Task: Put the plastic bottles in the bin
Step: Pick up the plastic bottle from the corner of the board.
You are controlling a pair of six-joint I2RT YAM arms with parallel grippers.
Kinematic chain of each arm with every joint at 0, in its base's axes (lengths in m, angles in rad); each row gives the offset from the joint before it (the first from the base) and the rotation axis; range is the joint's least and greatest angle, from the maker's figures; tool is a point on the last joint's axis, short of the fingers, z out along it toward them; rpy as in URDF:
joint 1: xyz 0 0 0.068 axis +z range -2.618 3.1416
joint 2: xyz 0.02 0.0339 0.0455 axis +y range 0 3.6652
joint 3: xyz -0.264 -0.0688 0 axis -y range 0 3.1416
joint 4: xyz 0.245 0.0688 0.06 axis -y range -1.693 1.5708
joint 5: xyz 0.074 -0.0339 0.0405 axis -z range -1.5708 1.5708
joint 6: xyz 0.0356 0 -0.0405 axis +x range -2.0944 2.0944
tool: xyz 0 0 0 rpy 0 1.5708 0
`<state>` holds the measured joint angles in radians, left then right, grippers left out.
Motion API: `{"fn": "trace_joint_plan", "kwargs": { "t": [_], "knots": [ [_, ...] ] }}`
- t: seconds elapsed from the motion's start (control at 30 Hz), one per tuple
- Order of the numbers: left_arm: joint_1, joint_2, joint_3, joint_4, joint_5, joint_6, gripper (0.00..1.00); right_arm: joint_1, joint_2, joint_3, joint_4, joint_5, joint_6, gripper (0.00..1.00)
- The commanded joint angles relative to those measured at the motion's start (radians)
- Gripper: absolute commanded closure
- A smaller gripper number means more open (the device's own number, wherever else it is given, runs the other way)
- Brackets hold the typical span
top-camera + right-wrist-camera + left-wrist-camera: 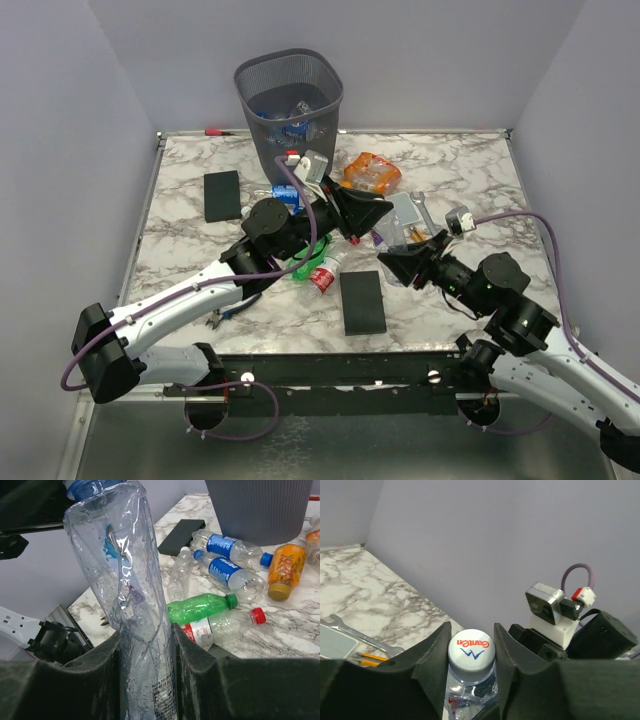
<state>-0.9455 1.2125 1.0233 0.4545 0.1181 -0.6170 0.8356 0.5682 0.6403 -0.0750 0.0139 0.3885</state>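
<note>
My left gripper (471, 630) is closing on the white cap of a clear bottle (471, 649) with a red label, and both fingers touch the cap. In the top view this gripper (368, 214) hovers over the middle of the table, in front of the bin (288, 95). My right gripper (146, 635) is shut on a crushed clear bottle (125, 570) with a blue cap, which stands upright above it. On the marble lie a green bottle (200, 607), a red-capped bottle (220, 625), two blue-labelled bottles (232, 575) and an orange bottle (282, 570). The bin holds several bottles.
Two flat black slabs (222, 196) (361, 302) lie on the table. Blue-handled pliers (225, 315) rest by the left arm. A wrench (360, 637) lies on the marble. More orange bottles (372, 172) lie right of the bin. Grey walls close in three sides.
</note>
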Motion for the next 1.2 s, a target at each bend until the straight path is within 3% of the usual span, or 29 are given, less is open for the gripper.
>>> {"fn": "trace_joint_plan", "kwargs": {
  "t": [0.0, 0.1, 0.3, 0.47, 0.67, 0.73, 0.83, 0.87, 0.93, 1.03, 1.17],
  "knots": [
    [-0.015, 0.013, 0.024, -0.06, 0.063, 0.006, 0.68, -0.002, 0.005, 0.038, 0.005, -0.008, -0.005, 0.77],
    [-0.015, 0.016, 0.026, -0.074, 0.072, 0.008, 0.66, -0.001, 0.005, 0.041, 0.009, -0.008, -0.003, 0.77],
    [-0.015, 0.028, 0.031, -0.109, 0.078, 0.013, 0.46, -0.002, 0.005, 0.053, 0.024, -0.008, 0.001, 0.77],
    [-0.015, 0.03, 0.031, -0.122, 0.075, 0.021, 0.4, -0.001, 0.003, 0.053, 0.027, -0.008, 0.008, 0.77],
    [-0.016, 0.034, 0.029, -0.123, 0.093, 0.024, 0.76, -0.002, -0.004, 0.05, 0.035, -0.008, 0.017, 0.77],
    [-0.015, 0.038, 0.032, -0.122, 0.108, 0.029, 0.96, -0.001, -0.006, 0.05, 0.039, -0.008, 0.019, 0.77],
    [-0.015, 0.038, 0.035, -0.123, 0.115, 0.032, 1.0, -0.002, 0.0, 0.056, 0.032, -0.008, 0.025, 0.76],
    [-0.015, 0.036, 0.035, -0.123, 0.109, 0.034, 1.0, -0.001, 0.005, 0.062, 0.022, -0.008, 0.031, 0.7],
    [-0.015, 0.025, 0.035, -0.127, 0.083, 0.045, 1.0, -0.002, 0.021, 0.084, -0.005, -0.037, 0.039, 0.38],
    [-0.016, 0.005, 0.051, -0.153, 0.032, 0.077, 1.0, -0.002, 0.04, 0.132, -0.068, -0.058, 0.057, 0.02],
    [-0.005, -0.02, 0.077, -0.185, -0.042, 0.132, 1.0, -0.001, 0.031, 0.199, -0.152, -0.043, 0.08, 0.0]
  ]
}}
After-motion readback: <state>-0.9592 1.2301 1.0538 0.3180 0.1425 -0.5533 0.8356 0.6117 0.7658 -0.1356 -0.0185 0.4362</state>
